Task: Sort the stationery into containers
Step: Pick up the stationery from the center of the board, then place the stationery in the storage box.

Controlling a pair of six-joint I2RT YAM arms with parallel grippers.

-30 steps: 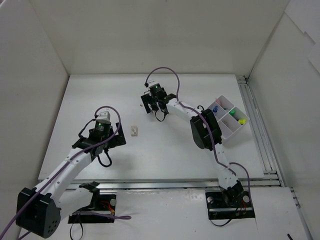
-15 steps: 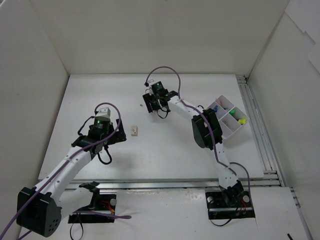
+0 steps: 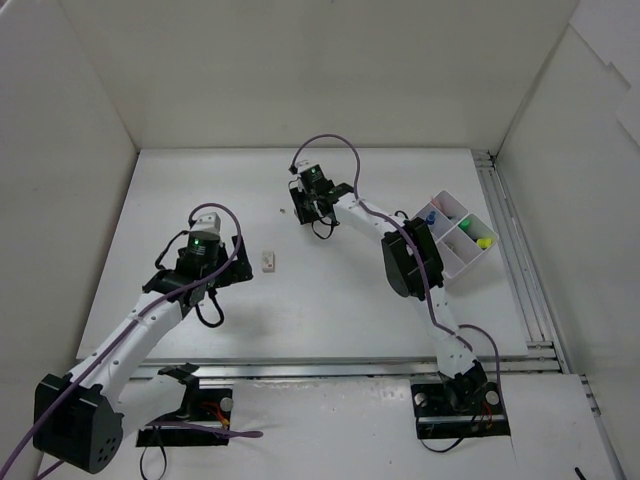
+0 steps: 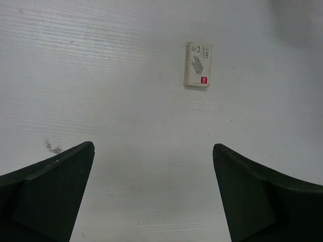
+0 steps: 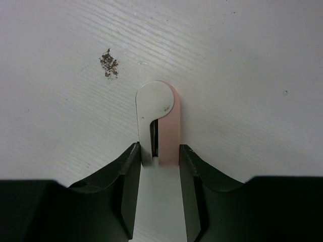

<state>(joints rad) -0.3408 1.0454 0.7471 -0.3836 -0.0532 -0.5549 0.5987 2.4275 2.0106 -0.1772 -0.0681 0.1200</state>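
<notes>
Your white tabletop (image 3: 350,290) carries everything here. The left arm (image 3: 140,325) reaches up over its left half, while the right arm (image 3: 410,260) stretches well out toward the far middle. On the right side sits the white organizer tray (image 3: 452,262), turned at an angle to the tabletop edges. Its compartments hold a blue-capped item (image 3: 429,215), a green piece (image 3: 463,225) and a yellow piece (image 3: 485,241), each too small in the overhead view to name more closely. Your left hand (image 4: 153,147) hangs above the bare tabletop with its two dark fingers spread wide and nothing between them. Your right hand (image 5: 159,151) is down at the surface, its fingers pressed against both sides of a pink-and-white stationery piece (image 5: 159,118) with a rounded end that juts out ahead of the fingertips; I cannot tell exactly what kind of item it is. A beige printed box of staples with a small red mark lies flat on the tabletop ahead of the left hand and a little to the right — apart from both fingers and well away from the tray. A dark speck of grime (image 5: 108,63) marks the surface just beyond the right hand's item.
</notes>
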